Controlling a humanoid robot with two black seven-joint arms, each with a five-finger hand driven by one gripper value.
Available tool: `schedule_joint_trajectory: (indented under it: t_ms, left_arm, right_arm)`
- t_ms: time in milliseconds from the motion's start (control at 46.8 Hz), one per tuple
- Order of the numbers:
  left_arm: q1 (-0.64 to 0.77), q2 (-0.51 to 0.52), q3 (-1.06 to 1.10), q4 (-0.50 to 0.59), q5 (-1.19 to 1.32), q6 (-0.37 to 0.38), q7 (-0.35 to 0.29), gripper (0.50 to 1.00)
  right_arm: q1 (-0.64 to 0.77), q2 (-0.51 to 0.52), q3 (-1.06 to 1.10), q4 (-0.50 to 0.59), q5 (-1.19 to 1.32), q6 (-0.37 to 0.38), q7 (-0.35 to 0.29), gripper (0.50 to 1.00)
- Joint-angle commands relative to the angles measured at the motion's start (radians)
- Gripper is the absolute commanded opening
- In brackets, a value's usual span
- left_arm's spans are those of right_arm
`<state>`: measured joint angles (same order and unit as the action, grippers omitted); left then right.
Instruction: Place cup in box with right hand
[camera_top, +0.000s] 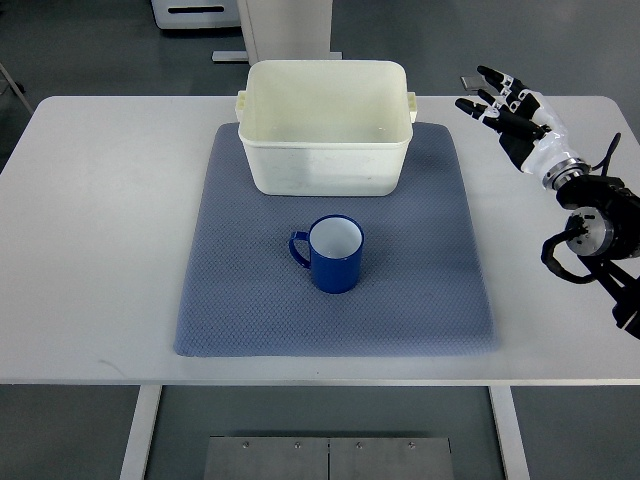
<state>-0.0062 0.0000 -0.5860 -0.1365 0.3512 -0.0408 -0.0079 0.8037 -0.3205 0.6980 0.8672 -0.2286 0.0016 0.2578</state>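
A blue cup with a white inside stands upright on the blue mat, its handle pointing left. A cream plastic box sits at the back of the mat, open and empty. My right hand comes in from the right edge and hovers over the table to the right of the box, fingers spread and holding nothing. It is well apart from the cup. The left arm is out of view.
The mat lies on a white table. A white machine base and a post stand on the floor behind the table.
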Motion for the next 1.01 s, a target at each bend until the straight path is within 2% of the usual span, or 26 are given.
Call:
schedule_joint_trajectory:
  t_ms: [0, 984]
  left_arm:
    - [0.000, 0.000, 0.000, 0.000, 0.000, -0.001, 0.000, 1.000]
    - [0.000, 0.000, 0.000, 0.000, 0.000, -0.001, 0.000, 1.000]
  right_arm:
    - [0.000, -0.002, 0.000, 0.000, 0.000, 0.000, 0.001, 1.000]
    - [-0.011, 0.004, -0.009, 0.015, -0.005, 0.028, 0.006, 1.000]
